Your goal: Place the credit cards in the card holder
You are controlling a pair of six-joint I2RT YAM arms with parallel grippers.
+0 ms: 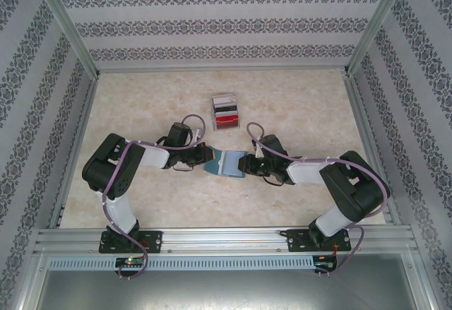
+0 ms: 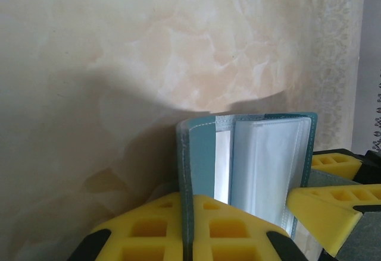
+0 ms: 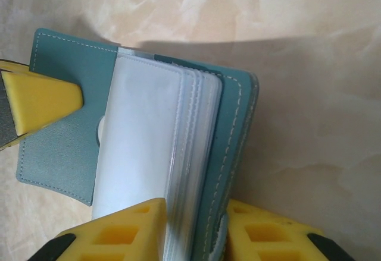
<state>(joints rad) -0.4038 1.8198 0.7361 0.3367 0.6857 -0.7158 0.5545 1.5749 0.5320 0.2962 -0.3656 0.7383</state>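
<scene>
The teal card holder (image 1: 224,162) hangs open between both grippers, just above the table's middle. My left gripper (image 1: 205,156) is shut on its left cover (image 2: 189,172), the cover pinched edge-on between the yellow pads (image 2: 191,213). My right gripper (image 1: 244,163) is opening around the right cover and the stack of pale clear leaves (image 3: 143,136), pads on either side (image 3: 196,225). The credit cards (image 1: 226,110) stand behind the wallet in a clear stand: a white one (image 1: 224,100) at the back and a red one (image 1: 227,118) nearer.
The clear plastic stand (image 1: 236,112) sits on the marble-patterned table (image 1: 141,105) just beyond the grippers. Patterned walls and aluminium posts enclose the table on three sides. The other arm's yellow finger (image 2: 324,204) reaches into the left wrist view.
</scene>
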